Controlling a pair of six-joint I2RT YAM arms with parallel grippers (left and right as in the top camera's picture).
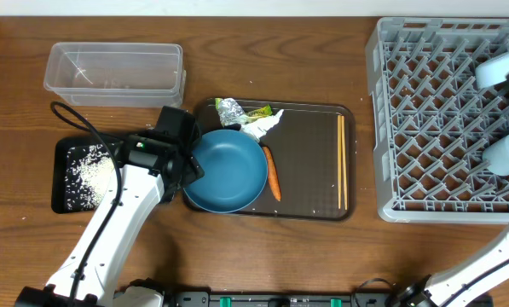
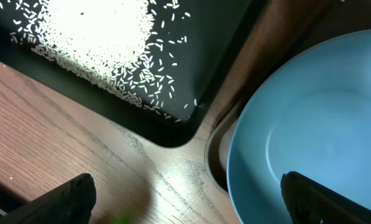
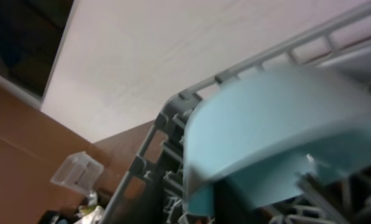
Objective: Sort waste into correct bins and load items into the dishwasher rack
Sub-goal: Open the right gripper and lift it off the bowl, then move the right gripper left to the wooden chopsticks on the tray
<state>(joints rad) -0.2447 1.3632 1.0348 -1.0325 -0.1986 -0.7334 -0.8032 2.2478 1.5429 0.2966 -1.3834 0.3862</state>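
Observation:
My left gripper (image 1: 188,164) (image 2: 194,202) is open and straddles the left rim of the large dark-blue bowl (image 1: 233,175) (image 2: 316,124): one finger is over its inside, the other over the table. Loose white rice (image 1: 90,175) (image 2: 92,31) lies in the black tray (image 1: 60,183) (image 2: 222,56). The carrot (image 1: 272,173), foil (image 1: 228,108), green-yellow wrapper (image 1: 258,112), tissue (image 1: 263,126) and chopsticks (image 1: 342,162) lie on the brown tray (image 1: 309,170). Two pale-blue pieces (image 1: 501,68) (image 1: 506,153) sit in the grey rack (image 1: 433,128). The right wrist view is partly filled by one pale-blue piece (image 3: 266,124); its fingers are unclear.
The clear tub (image 1: 113,68) (image 3: 76,172) stands at the back left, with a few specks inside. The right arm (image 1: 484,260) rises from the bottom right along the rack's front right corner. The black tray's corner nearly touches the brown tray's rim (image 2: 213,155).

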